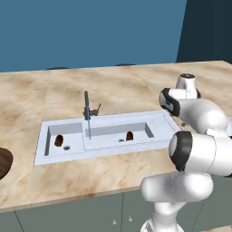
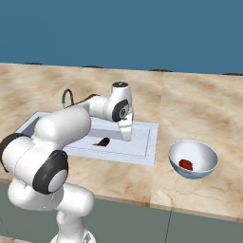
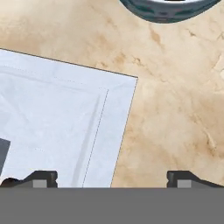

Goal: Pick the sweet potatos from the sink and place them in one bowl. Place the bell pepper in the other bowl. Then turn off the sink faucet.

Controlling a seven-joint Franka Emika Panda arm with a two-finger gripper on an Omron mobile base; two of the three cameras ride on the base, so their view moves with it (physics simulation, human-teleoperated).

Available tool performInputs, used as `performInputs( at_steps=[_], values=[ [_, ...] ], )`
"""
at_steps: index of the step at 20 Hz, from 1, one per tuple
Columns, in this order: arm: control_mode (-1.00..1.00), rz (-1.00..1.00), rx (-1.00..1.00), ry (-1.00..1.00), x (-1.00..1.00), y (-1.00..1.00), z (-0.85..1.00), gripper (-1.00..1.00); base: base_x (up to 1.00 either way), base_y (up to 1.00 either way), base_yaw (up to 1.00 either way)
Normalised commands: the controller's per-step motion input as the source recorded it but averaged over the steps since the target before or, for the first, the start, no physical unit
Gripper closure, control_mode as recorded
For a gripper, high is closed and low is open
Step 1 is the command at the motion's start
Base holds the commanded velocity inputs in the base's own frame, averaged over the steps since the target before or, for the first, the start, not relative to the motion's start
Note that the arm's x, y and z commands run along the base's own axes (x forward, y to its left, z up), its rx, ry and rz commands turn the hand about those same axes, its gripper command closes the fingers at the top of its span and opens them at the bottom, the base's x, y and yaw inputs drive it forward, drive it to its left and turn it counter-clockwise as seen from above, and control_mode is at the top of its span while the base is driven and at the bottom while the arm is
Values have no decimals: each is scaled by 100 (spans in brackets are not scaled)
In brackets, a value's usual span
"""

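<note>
The sink (image 1: 41,153) is set into the marble counter, and a thin blue stream runs from the sink faucet (image 1: 86,106). One sweet potato (image 1: 59,140) lies in the left compartment. Another (image 1: 129,135) lies in the right one and also appears in the right base view as a dark lump (image 2: 103,141). The bell pepper (image 2: 186,164) rests inside the pale blue-white bowl (image 2: 205,156), right of the sink. The dark brown bowl (image 1: 3,163) peeks in at the far left. My gripper (image 2: 126,134) hangs open and empty over the sink's right end (image 3: 57,122), fingertips (image 3: 41,178) wide apart.
Beige marble counter (image 2: 199,109) surrounds the sink, with a blue wall behind. The pale bowl's rim (image 3: 168,12) sits just beyond the sink's corner in the hand view. My own arm (image 1: 199,136) covers the counter's right end in the left base view.
</note>
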Motion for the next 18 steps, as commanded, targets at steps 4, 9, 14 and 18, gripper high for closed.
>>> performInputs(
  at_steps=[4,9,14,18],
  values=[
    [-100,36,-13,0,11,52,1,-100,0,0,0],
    [-100,39,-13,5,23,55,0,-100,0,0,0],
    [-100,45,-10,6,32,57,0,-100,0,0,0],
    [-100,38,-6,0,21,54,0,-100,0,0,0]
  ],
)
